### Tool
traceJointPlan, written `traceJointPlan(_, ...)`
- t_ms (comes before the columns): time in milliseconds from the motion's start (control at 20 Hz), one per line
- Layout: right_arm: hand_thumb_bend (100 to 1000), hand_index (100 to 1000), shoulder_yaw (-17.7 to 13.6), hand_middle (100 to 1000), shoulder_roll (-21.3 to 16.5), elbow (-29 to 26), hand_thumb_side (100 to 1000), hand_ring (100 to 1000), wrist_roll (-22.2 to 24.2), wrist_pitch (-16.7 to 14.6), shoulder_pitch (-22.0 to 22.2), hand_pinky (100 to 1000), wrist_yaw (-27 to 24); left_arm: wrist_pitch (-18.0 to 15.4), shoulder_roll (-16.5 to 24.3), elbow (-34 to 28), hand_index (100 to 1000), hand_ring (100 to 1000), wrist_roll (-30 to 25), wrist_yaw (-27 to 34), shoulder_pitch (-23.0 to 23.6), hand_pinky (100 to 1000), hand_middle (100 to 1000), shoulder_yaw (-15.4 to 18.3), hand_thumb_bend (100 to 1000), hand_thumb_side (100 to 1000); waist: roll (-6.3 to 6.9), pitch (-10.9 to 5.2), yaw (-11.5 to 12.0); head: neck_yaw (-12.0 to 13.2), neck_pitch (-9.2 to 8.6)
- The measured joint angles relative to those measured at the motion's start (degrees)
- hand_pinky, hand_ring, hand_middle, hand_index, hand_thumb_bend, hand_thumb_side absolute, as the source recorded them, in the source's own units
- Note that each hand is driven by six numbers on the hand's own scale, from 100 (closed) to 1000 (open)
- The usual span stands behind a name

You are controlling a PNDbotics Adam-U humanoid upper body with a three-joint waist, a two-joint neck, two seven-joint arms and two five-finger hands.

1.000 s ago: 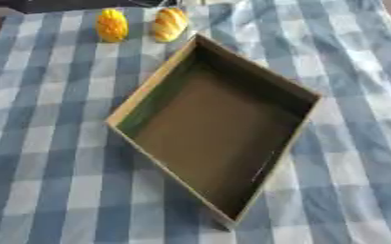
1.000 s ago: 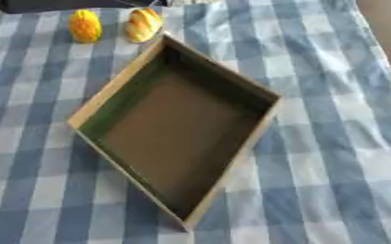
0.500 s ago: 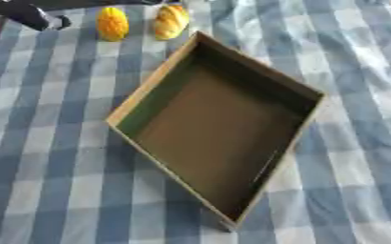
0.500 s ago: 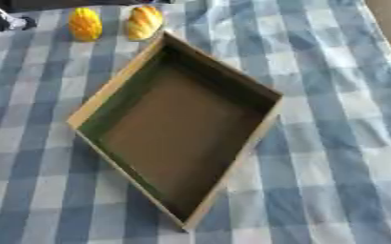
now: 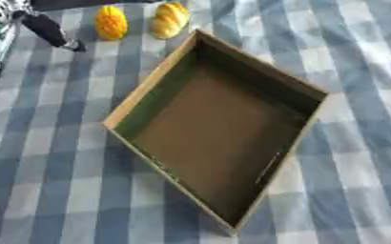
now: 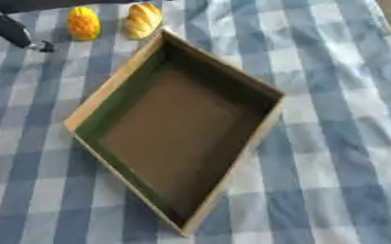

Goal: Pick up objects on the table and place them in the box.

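Cardboard box (image 5: 220,138) lies empty on the checked worktop (image 5: 357,57); nothing is placed yet. Left robot hand (image 5: 48,29) enters at the far left corner, absent a second ago; finger state cannot be told. Orange object (image 5: 110,22) and yellow object (image 5: 169,20) sit just right of it, beside the box's far corner.

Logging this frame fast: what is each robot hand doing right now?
Left robot hand: at the upper left corner near the yellow object, holding nothing; open or closed cannot be told.
Right robot hand: not in view.
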Motion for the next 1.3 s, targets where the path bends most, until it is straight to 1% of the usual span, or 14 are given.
traceJointPlan(50, 230, 818, 0.0, 654, 0.0, 0.0, 417, 872, 0.0, 0.0, -0.2, 811, 0.0, 0.2, -0.3, 0.5, 923, 867, 0.3, -0.3, -0.1, 855, 840, 0.2, 577, 100, 0.09, 0.16, -0.1, 0.1, -0.17)
traceJointPlan(200, 228, 817, 0.1, 652, 0.0, 0.0, 417, 871, 0.2, 0.0, -0.7, 811, -0.1, 0.6, -0.9, 1.4, 921, 856, 1.9, -0.2, -0.4, 847, 829, 0.7, 541, 100, 0.26, 0.52, -0.7, 0.4, -0.52)
traceJointPlan(350, 227, 817, 0.4, 650, 0.0, 0.0, 418, 870, 0.4, -0.1, -1.1, 811, -0.2, 0.8, -1.5, 1.8, 923, 846, 3.5, 1.3, -0.8, 839, 816, 1.0, 500, 100, 0.43, 0.85, -1.3, 0.7, -1.07)
traceJointPlan(650, 224, 817, 0.8, 648, 0.3, 0.0, 419, 870, 1.1, 0.1, -2.2, 811, -0.5, 1.5, -1.9, 3.0, 921, 836, 5.7, 4.2, -1.7, 828, 804, 1.4, 480, 100, 1.05, 1.80, -2.5, 1.7, -1.87)
traceJointPlan(800, 225, 817, 1.1, 647, 0.4, 0.0, 420, 870, 1.4, 0.1, -2.5, 811, -0.7, 2.0, -2.3, 3.8, 904, 815, 6.6, 4.3, -2.1, 807, 777, 1.7, 442, 100, 1.27, 2.26, -3.0, 2.3, -2.27)
traceJointPlan(950, 225, 817, 1.1, 646, 0.5, 0.0, 420, 870, 1.5, 0.3, -2.7, 811, -1.2, 2.4, -2.3, 4.3, 877, 778, 7.5, 4.3, -2.3, 783, 738, 1.8, 384, 100, 1.31, 2.60, -3.1, 2.7, -2.30)
traceJointPlan(1150, 225, 817, 1.1, 645, 0.6, 0.0, 421, 870, 1.7, 0.4, -3.0, 811, -1.9, 2.9, -2.3, 4.5, 793, 710, 9.1, 4.5, -2.4, 737, 647, 2.0, 288, 100, 1.44, 2.81, -3.3, 2.8, -2.31)
traceJointPlan(1200, 225, 817, 1.1, 645, 0.6, 0.0, 421, 869, 1.7, 0.4, -3.0, 811, -2.0, 3.0, -2.4, 4.6, 771, 688, 9.5, 4.6, -2.4, 727, 622, 2.0, 272, 100, 1.44, 2.82, -3.3, 2.8, -2.31)
traceJointPlan(1300, 224, 818, 1.1, 645, 0.6, 0.0, 420, 869, 1.7, 0.5, -3.0, 811, -2.1, 3.0, -2.5, 4.6, 716, 628, 10.3, 4.8, -2.4, 701, 566, 2.0, 207, 100, 1.44, 2.82, -3.3, 2.8, -2.30)
